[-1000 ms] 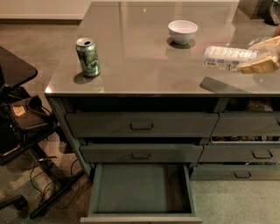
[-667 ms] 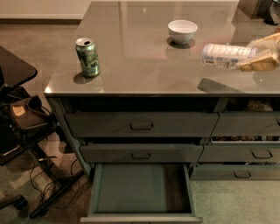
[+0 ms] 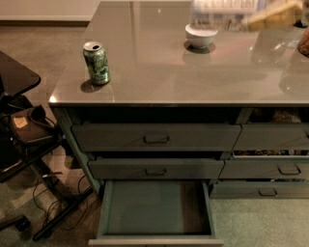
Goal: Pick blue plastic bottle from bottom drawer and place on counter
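Observation:
The blue plastic bottle (image 3: 223, 12) is a motion-blurred clear shape with a pale label, lying sideways in the air above the counter (image 3: 159, 77), in front of the white bowl's rim. My gripper (image 3: 256, 18) shows as a beige blur at the top right edge and holds the bottle by its right end. The bottom drawer (image 3: 154, 207) is pulled fully open below the two handled drawers, and its flat dark floor is bare.
A green drink can (image 3: 96, 62) stands upright on the counter's front left. A white bowl (image 3: 201, 35) sits at the back centre. A black side table (image 3: 14, 75) with gear and cables stands on the floor to the left. More drawers (image 3: 270, 137) are on the right.
My gripper and the bottle have moved up and to the left, from over the counter's right side to in front of the white bowl's rim. The can, bowl and drawer have not moved.

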`<state>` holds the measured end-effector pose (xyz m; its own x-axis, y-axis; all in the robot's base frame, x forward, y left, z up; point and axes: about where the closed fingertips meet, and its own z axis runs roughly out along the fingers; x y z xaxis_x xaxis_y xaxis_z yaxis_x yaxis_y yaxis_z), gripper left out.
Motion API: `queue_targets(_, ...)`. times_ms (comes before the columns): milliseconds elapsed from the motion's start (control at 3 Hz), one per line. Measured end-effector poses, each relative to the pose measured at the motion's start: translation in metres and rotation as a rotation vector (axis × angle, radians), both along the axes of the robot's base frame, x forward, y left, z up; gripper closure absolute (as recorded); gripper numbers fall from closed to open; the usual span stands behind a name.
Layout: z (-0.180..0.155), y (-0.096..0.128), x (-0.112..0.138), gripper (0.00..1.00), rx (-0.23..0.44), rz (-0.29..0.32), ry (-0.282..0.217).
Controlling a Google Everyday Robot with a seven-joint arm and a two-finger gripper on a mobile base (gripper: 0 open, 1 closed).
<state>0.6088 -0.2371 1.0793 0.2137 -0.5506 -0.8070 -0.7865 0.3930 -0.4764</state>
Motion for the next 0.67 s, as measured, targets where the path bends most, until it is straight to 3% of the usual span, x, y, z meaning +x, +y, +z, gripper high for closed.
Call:
queue_targets(333, 0.0361, 0.0226, -0.0171, 1.00, 0.003, 0.109, -0.028)
queue_targets(667, 0.0366, 0.0226, -0.0174, 1.00, 0.002, 0.111, -0.029)
